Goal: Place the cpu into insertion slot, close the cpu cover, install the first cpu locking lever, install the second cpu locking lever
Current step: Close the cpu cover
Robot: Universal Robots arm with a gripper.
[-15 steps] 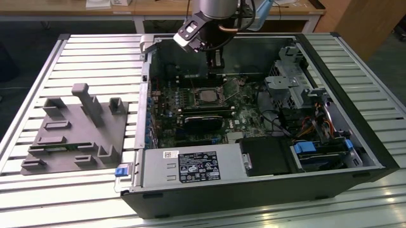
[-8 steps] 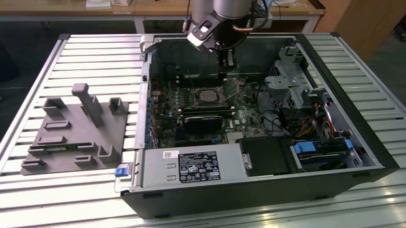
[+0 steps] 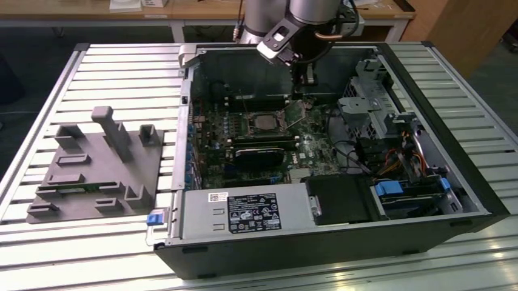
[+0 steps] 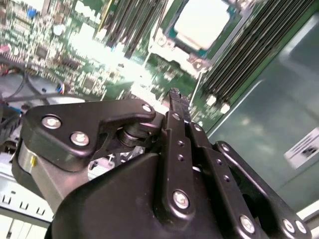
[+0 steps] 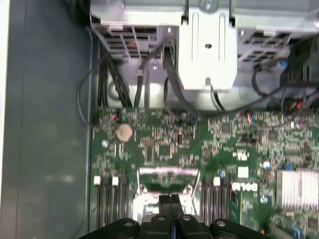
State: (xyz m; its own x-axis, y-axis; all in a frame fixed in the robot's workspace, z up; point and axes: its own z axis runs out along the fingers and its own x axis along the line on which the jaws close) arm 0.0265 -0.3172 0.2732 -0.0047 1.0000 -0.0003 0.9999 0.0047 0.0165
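Hovering over the motherboard with our tool [image 4: 174, 95] pinched shut and empty.
We see the cpu [image 4: 202, 22] lying flat in the insertion slot [image 3: 263, 125], with the cpu cover [image 4: 193, 59] swung open off its pale top. We judge the joined fingers serve as a narrow pusher, not a grasp.

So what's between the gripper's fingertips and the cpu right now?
In the second wrist view, just a strip of green motherboard, the open cpu cover and the silver frame edging the cpu lie between the gripper and it; nothing loose.
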